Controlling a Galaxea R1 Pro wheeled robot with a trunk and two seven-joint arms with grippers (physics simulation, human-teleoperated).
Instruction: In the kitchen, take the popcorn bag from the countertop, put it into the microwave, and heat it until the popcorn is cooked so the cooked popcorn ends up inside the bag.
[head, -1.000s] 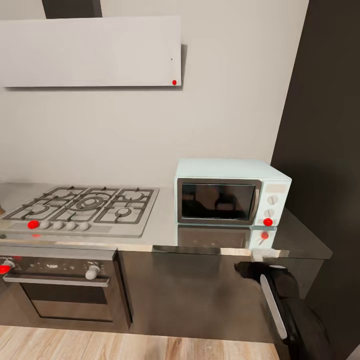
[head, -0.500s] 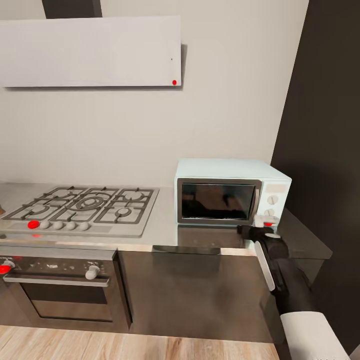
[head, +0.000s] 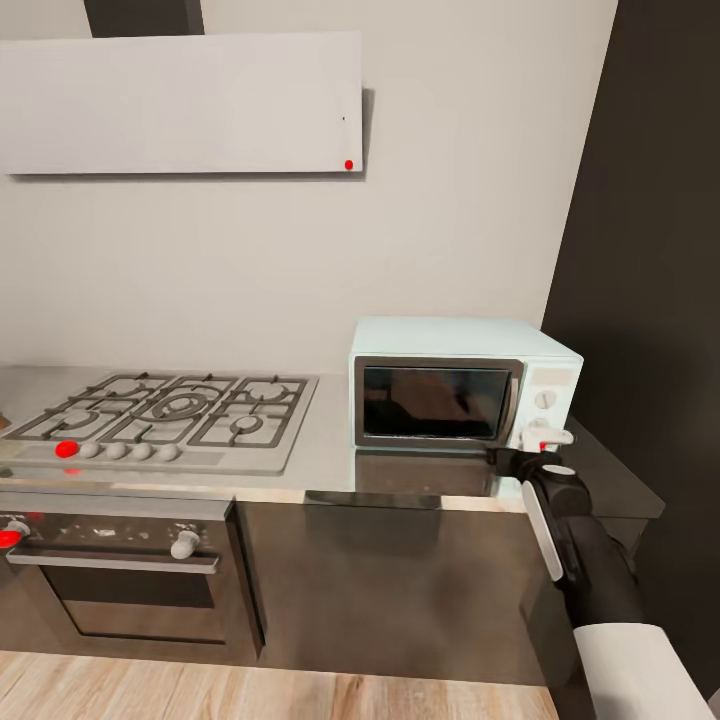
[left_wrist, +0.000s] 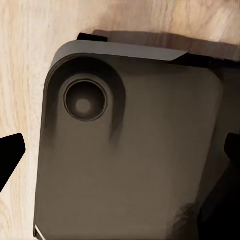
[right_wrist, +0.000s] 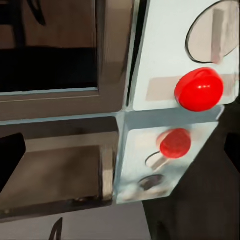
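The right gripper (head: 545, 441), fingers spread and holding nothing, is facing the microwave (head: 460, 385); the red button (right_wrist: 198, 89) just ahead needs a straight push.

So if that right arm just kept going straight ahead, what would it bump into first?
Probably the microwave: the right gripper points at its lower right front corner, near the red button. How much gap remains is hard to judge.

The head camera looks forward and down across the grey glossy counter (head: 330, 455) toward the pale mint-blue microwave (head: 460, 385). The right wrist camera faces that microwave's lower front corner (right_wrist: 170, 107) closely; the left wrist camera looks down at wood floor (left_wrist: 30, 45).
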